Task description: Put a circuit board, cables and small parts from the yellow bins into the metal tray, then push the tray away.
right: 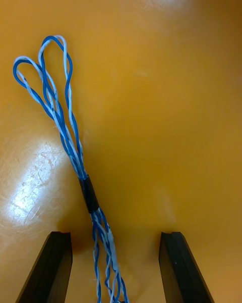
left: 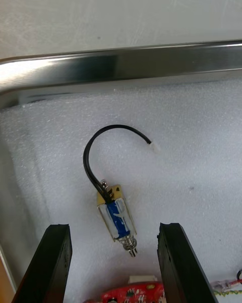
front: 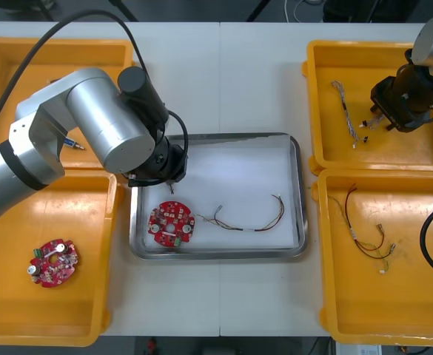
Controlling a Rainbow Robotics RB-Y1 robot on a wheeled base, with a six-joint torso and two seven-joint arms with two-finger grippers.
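The left gripper (front: 170, 177) hangs released over the far left corner of the metal tray (front: 299, 185). Its fingers stand apart on either side of a small metal part (left: 117, 217) lying on the white lining. A circuit board (front: 172, 224) and a red and yellow cable (front: 249, 218) also lie in the tray. The right gripper (front: 379, 117), released too, sits low in the far right yellow bin (front: 316, 89), straddling a twisted blue and white cable (right: 60, 116).

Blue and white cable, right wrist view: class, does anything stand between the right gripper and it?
Nothing visible does. The cable lies bare on the bin floor, running between the right gripper's open fingers.
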